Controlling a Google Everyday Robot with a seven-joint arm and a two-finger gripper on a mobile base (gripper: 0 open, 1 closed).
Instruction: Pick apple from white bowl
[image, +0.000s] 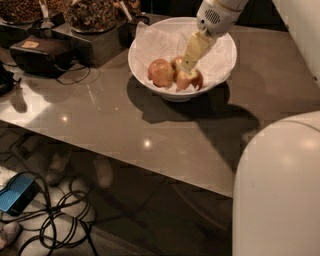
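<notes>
The end effector (188, 64) hangs inside the white bowl (172, 93) on the bench (115, 112), right at the apple (191, 80); its grip I cannot tell.

Dim warm light, table (100, 117) glints, dark shadow (205, 112) by white bowl (168, 92) under end effector (186, 64)

One high view, steeply down across table (150, 130) onto end effector (186, 64) in white bowl (131, 61).

Pincer (187, 65) upper right, tip slanting down-left
</notes>
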